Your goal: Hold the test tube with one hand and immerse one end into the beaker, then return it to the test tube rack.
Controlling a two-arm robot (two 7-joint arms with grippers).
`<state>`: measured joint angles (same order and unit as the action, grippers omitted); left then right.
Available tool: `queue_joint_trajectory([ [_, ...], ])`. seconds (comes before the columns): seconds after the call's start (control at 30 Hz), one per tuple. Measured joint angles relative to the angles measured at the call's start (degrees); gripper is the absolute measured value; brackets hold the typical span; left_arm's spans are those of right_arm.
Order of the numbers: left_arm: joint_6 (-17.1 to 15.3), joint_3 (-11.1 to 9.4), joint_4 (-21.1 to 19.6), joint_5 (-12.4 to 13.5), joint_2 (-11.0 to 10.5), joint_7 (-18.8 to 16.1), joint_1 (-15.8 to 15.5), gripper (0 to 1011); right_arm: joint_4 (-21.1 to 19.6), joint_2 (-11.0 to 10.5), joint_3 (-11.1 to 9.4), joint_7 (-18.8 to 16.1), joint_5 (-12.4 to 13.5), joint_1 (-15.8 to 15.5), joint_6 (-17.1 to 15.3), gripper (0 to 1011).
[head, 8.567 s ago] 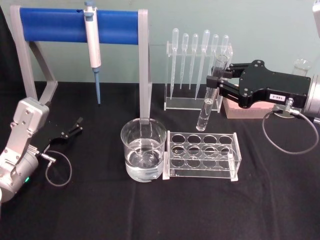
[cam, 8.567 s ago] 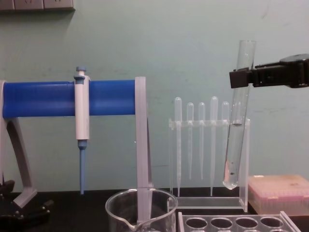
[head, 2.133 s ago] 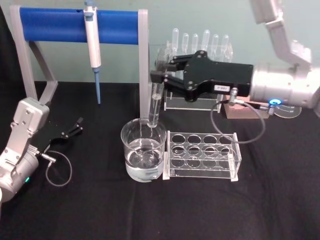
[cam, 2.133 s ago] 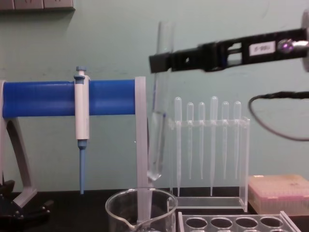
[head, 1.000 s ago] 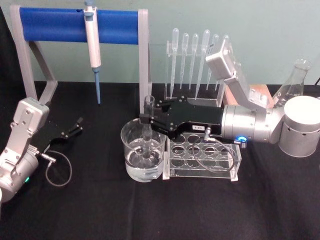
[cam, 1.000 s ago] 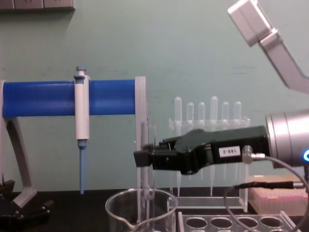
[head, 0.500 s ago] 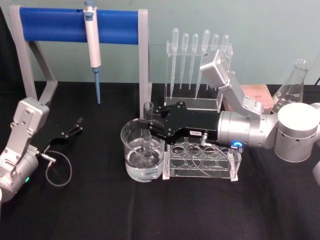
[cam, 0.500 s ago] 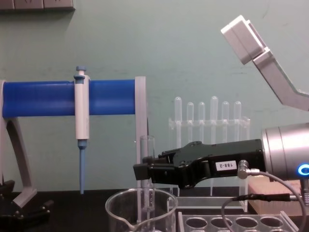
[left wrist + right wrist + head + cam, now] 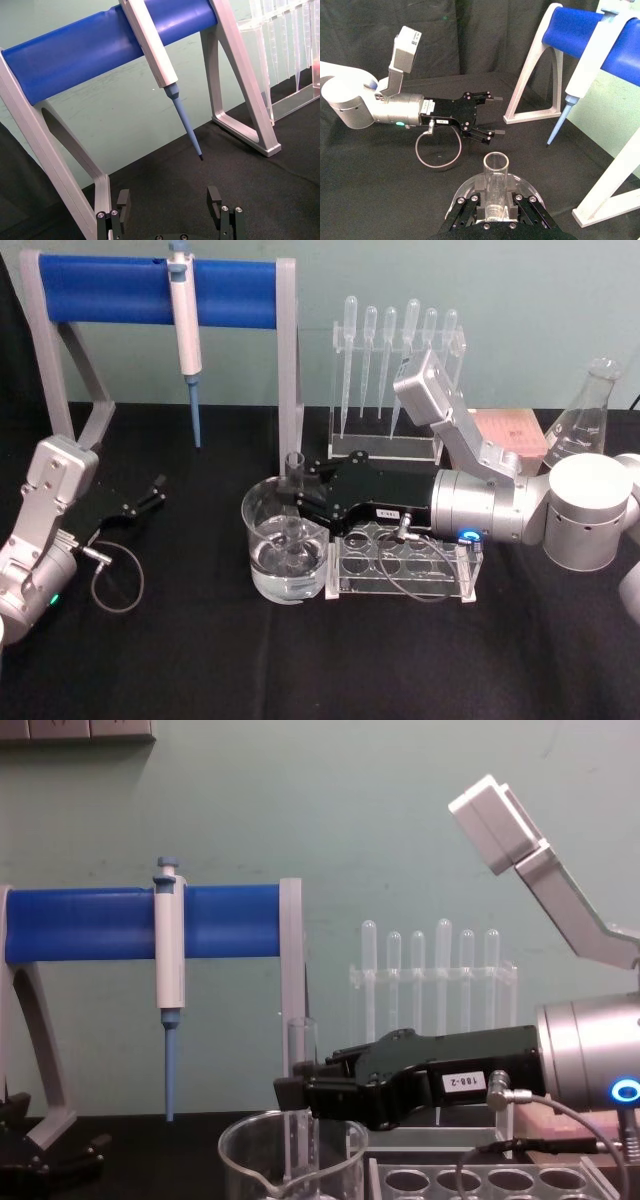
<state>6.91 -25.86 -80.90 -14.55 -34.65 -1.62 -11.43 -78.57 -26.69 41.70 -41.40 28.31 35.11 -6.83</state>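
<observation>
The test tube (image 9: 296,472) stands upright with its lower end down inside the beaker (image 9: 252,523), which holds water. My right gripper (image 9: 293,491) is shut on the tube just below its open rim, level with the beaker's rim. From the chest view, the tube (image 9: 301,1045) rises a little above the black jaws of the right gripper (image 9: 291,1093) over the beaker (image 9: 240,1160). The right wrist view looks down at the tube's open mouth (image 9: 496,165). My left gripper (image 9: 150,495) rests open on the table at the left.
A clear rack with round holes (image 9: 405,550) stands right beside the beaker. Behind are a blue-bar stand (image 9: 150,290) with a hanging pipettor (image 9: 185,320), a pipette rack (image 9: 395,380), a pink box (image 9: 510,430) and a conical flask (image 9: 585,410).
My right gripper has come down a little further with the test tube, sinking its lower end deeper into the beaker. The left arm has not moved.
</observation>
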Motion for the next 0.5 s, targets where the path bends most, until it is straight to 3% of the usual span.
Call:
queue_joint_trajectory([
  [0.5, 0.0, 0.0, 0.0, 0.0, 0.0, 0.0, 0.0, 1000, 0.1, 0.2, -0.3, -0.2, -0.2, -0.3, -0.5, 241],
])
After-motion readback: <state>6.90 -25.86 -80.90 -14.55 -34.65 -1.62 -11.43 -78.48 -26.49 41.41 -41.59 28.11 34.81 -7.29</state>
